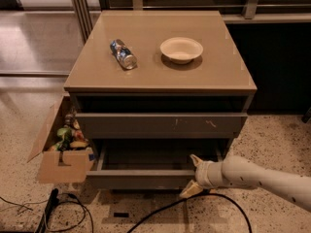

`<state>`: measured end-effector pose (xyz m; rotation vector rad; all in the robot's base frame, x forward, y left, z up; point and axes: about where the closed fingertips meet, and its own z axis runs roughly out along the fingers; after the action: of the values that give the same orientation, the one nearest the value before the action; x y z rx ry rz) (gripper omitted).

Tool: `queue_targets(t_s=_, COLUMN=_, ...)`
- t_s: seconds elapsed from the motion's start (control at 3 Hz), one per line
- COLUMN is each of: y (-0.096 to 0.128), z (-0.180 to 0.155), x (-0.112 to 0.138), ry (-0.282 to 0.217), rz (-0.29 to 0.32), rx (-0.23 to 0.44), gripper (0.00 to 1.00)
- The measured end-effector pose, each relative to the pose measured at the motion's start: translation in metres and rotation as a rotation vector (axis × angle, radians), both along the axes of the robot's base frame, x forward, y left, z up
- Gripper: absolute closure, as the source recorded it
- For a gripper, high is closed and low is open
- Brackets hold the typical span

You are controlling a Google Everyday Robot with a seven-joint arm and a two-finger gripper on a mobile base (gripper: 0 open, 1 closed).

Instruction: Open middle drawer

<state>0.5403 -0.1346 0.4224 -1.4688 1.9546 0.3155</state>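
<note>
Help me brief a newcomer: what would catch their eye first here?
The pale arm reaching in from the lower right, its gripper at the right end of the pulled-out middle drawer, fingers spread above and below its front. Next, the can and white bowl on the cabinet top, and the open cardboard box on the floor to the left.
</note>
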Motion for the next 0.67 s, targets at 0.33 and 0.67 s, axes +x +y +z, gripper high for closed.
queue_targets(t_s=0.33, y=0.001, z=-0.002, x=-0.008, ry=0.004, rz=0.010, rx=0.004, gripper=0.37)
queue_targets(t_s=0.67, y=0.011, z=-0.011, x=-0.033, ry=0.034, rz=0.050, rx=0.032, gripper=0.61)
